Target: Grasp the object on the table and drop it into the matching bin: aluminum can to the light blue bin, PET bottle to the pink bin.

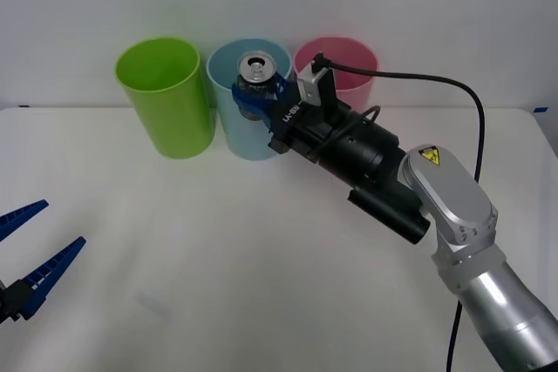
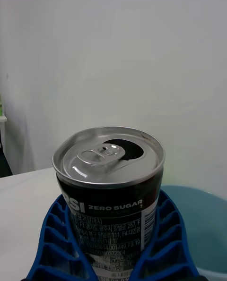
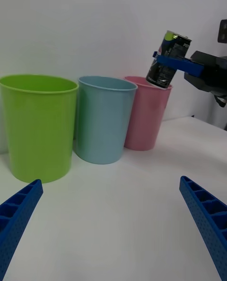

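My right gripper point(image 1: 259, 89) is shut on the aluminum can point(image 1: 256, 70), a short black-banded can with a shiny opened top. It holds the can, slightly tilted, just in front of the mouth of the light blue bin point(image 1: 248, 128). In the right wrist view the blue fingers point(image 2: 52, 243) clamp both sides of the can point(image 2: 111, 186), and the light blue bin's rim point(image 2: 201, 215) lies below. The pink bin point(image 1: 349, 71) stands just right of the light blue one. My left gripper point(image 1: 61, 224) waits open, well above the table point(image 1: 218, 259) at the near left.
A lime green bin point(image 1: 166, 98) stands left of the light blue bin; all three line the table's far edge against a white wall. The right arm's black wrist and cable point(image 1: 436, 84) reach across in front of the pink bin.
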